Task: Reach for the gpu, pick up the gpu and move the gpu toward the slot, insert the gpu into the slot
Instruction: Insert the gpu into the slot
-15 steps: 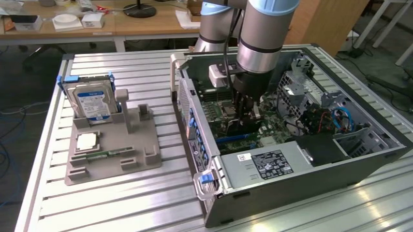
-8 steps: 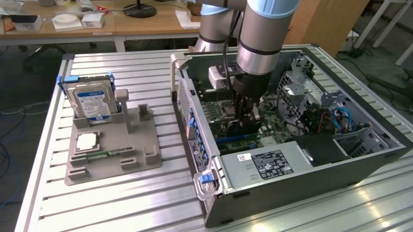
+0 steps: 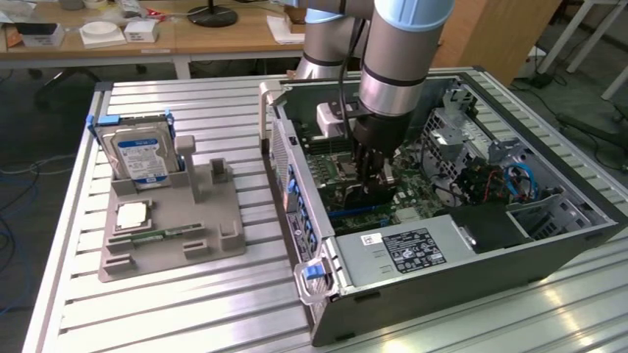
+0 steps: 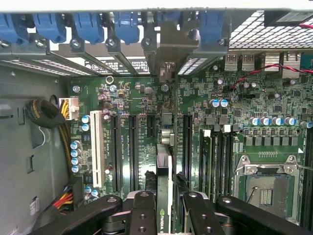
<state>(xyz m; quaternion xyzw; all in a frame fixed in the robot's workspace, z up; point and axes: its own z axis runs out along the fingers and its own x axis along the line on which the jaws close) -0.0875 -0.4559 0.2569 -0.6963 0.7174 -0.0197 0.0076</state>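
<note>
My gripper (image 3: 373, 184) hangs inside the open computer case (image 3: 324, 294), low over the green motherboard (image 4: 132, 103). Its black fingers (image 4: 144, 213) are shut on the gpu (image 4: 164, 161), a thin dark card seen edge-on in the wrist view. The card's grey metal bracket (image 4: 168, 46) stands against the case's rear openings, between the blue latches (image 4: 127, 24). The card runs along the board between long black slots (image 4: 133, 152). The slot straight beneath it is hidden by the card, so I cannot tell whether the card's edge is seated.
Outside the case a grey holder plate (image 3: 176, 228) carries an upright blue-and-white hard drive (image 3: 137, 154), a processor chip (image 3: 132, 215) and a small green memory strip (image 3: 157, 237). The power supply (image 3: 412, 250) and drive cage (image 3: 461, 140) crowd the case around the gripper.
</note>
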